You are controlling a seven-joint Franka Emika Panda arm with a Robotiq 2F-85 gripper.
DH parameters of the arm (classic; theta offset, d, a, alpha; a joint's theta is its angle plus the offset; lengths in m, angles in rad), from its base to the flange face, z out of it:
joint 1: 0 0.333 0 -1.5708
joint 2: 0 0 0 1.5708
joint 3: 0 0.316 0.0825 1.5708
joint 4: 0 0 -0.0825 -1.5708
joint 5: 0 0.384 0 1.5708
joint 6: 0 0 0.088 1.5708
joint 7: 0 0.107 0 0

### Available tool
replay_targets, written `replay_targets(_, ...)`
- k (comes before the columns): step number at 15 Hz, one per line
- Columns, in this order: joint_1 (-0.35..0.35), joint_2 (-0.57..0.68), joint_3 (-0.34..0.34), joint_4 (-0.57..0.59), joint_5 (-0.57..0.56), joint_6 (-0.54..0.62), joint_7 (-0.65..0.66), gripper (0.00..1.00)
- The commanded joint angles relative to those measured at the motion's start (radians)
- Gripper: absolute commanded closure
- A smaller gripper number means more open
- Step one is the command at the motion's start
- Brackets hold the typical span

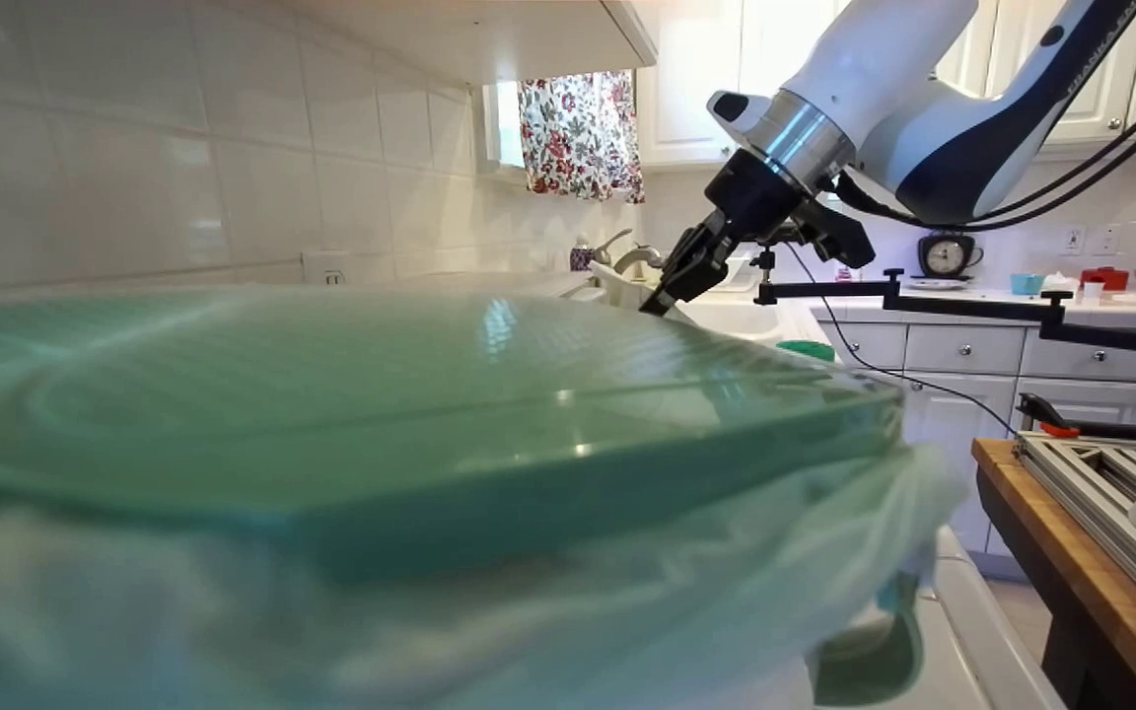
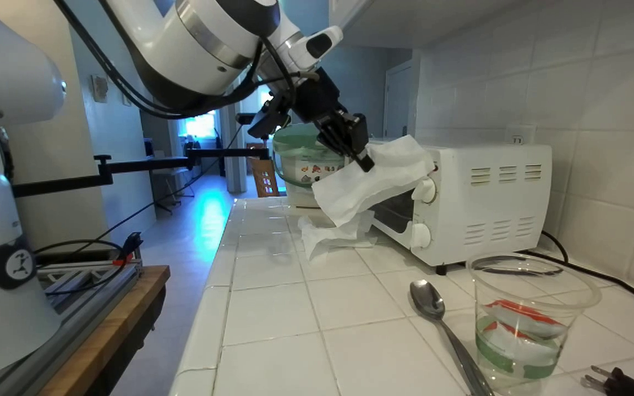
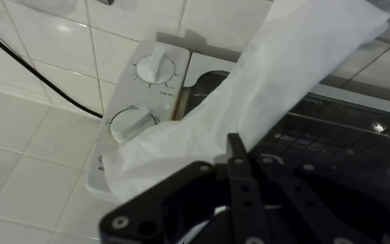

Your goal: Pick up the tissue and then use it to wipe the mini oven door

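Jaws together, the black two-fingered gripper [image 2: 365, 161] pinches a creased white tissue [image 3: 262, 74] in front of the boxy white mini oven [image 2: 487, 203], which stands near the wall-side edge of the white-tiled worktop [image 2: 273, 308].

Kitchen: sink [image 1: 744, 318], cabinets [image 1: 691, 84], mini oven [image 2: 465, 203]

Exterior views apparently opposed, sharing arm [image 1: 923, 138]; wrist view faces oven [image 3: 330, 135].
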Motion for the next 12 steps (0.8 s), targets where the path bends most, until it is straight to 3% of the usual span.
replay_targets(1, -0.148, 0.002, 0.145, 0.012, 0.058, 0.048, -0.061, 1.0)
replay_targets(5, -0.311, -0.011, 0.318, -0.004, 0.143, 0.083, -0.126, 1.0)
replay_targets(6, -0.233, -0.002, 0.243, 0.009, 0.095, 0.05, -0.068, 1.0)
replay_targets(12, -0.247, -0.002, 0.257, 0.008, 0.098, 0.052, -0.071, 0.99)
